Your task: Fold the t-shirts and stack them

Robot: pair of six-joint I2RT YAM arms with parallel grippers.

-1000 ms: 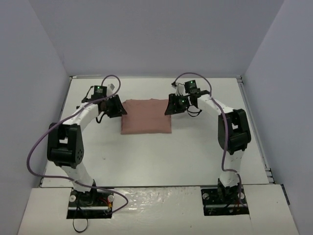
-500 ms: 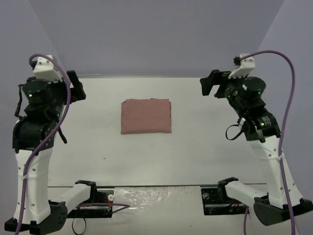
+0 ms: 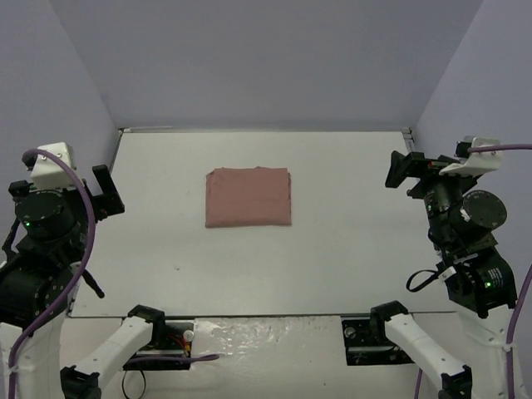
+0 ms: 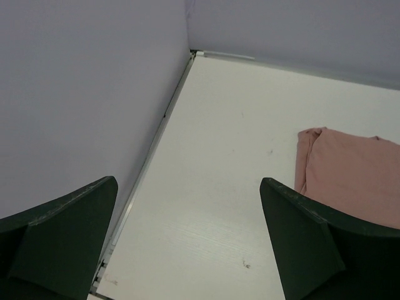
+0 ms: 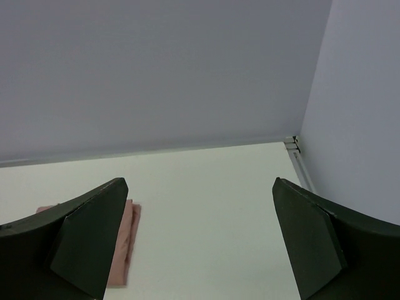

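With the t-shirt (image 3: pixel 248 197) folded on the surface (image 3: pixel 332 249) and our left hand (image 4: pixel 187 181) and right hand (image 5: pixel 199 181) both wide and empty, we judge folding finished, no further grasp needed.

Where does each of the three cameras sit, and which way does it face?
Top external: fixed above and behind the arms, looking down on the table and the folded t-shirt; the left gripper and right gripper stand up at either side.
Left wrist: on the left arm, looking down at the table's far-left corner; its own two fingers, wide apart, fill the bottom.
Right wrist: on the right arm, facing the back wall and the far-right corner; its two fingers show likewise.
Shared: all three views show the t-shirt.
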